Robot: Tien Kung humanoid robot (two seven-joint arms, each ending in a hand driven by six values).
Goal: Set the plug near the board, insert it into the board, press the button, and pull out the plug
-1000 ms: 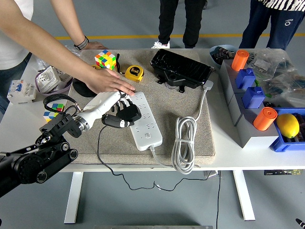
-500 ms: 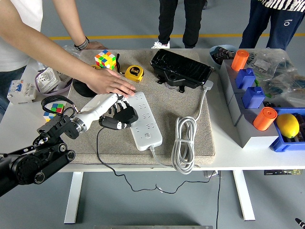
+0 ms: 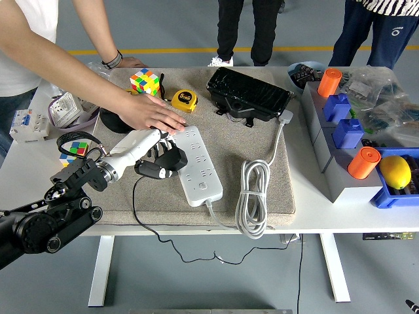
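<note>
Sideways, plug (image 3: 159, 170) in left hand (image 3: 156, 152), facing board (image 3: 198, 163)

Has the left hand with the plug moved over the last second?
Yes. The left hand, gripping the black plug, has drifted left, away from the white power strip, which stays put under the person's hand.

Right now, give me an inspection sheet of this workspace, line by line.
Surface: white table with a beige mat over its middle.
Job's things: white power strip on the mat; black plug in the left hand, at the strip's left edge.
Clutter: Rubik's cube, yellow tape measure, black tray, lemon.
Grippers: left hand shut on the plug; right not in view.
Cables: white coil; thin black lead hanging off the table.
Surroundings: a person's hand pressing near the strip's far end; people standing beyond.
</note>
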